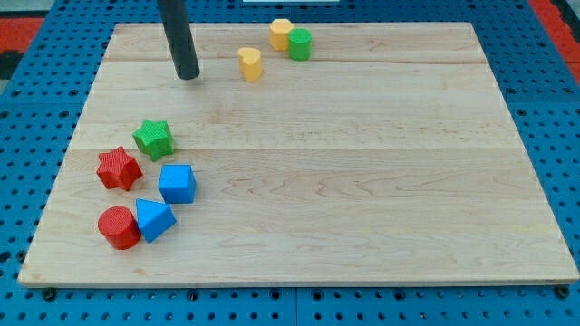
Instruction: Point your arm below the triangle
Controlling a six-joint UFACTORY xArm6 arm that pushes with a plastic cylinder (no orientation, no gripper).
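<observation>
The blue triangle block point(154, 219) lies near the view's lower left, touching a red cylinder point(118, 227) on its left. A blue cube point(178, 183) sits just above it. My tip point(188, 76) is at the view's upper left, far above the triangle and to the left of a yellow heart block point(250, 63). A green star point(153, 138) and a red star point(119, 168) lie between my tip and the triangle.
A yellow hexagon block point(280, 33) and a green cylinder point(300, 43) touch each other at the view's top centre. The wooden board point(362, 181) rests on a blue pegboard surface point(562, 109); its bottom edge is close below the triangle.
</observation>
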